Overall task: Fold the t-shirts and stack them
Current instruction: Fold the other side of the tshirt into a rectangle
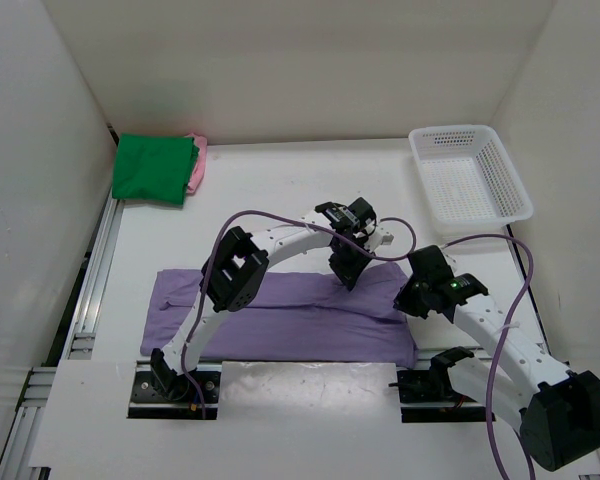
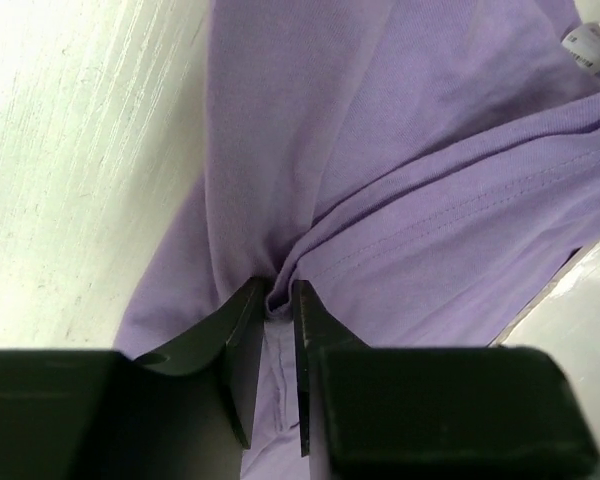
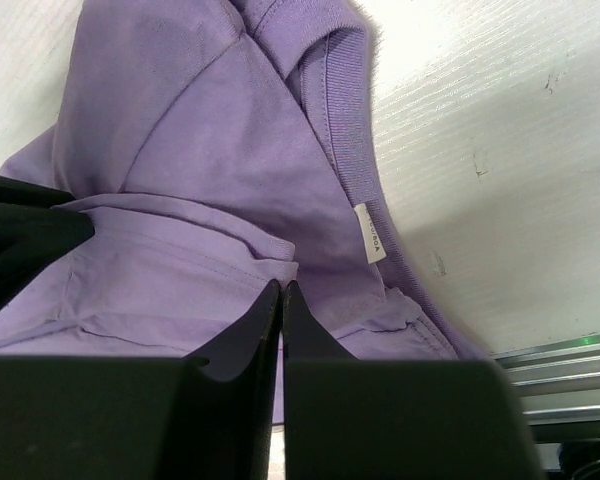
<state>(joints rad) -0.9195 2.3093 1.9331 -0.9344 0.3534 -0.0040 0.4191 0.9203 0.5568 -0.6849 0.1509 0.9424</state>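
A light purple t-shirt lies spread across the near part of the table, folded lengthwise. My left gripper is at its far edge, near the middle. In the left wrist view this gripper is shut on a bunched ridge of the purple cloth. My right gripper is over the shirt's right end, by the collar. In the right wrist view it is shut, tips against a hem of the purple cloth; no cloth shows between them. A folded green t-shirt lies on a pink one at the back left.
A white mesh basket stands at the back right. White walls close in the table on the left, back and right. A metal rail runs along the left side. A white neck label shows inside the collar.
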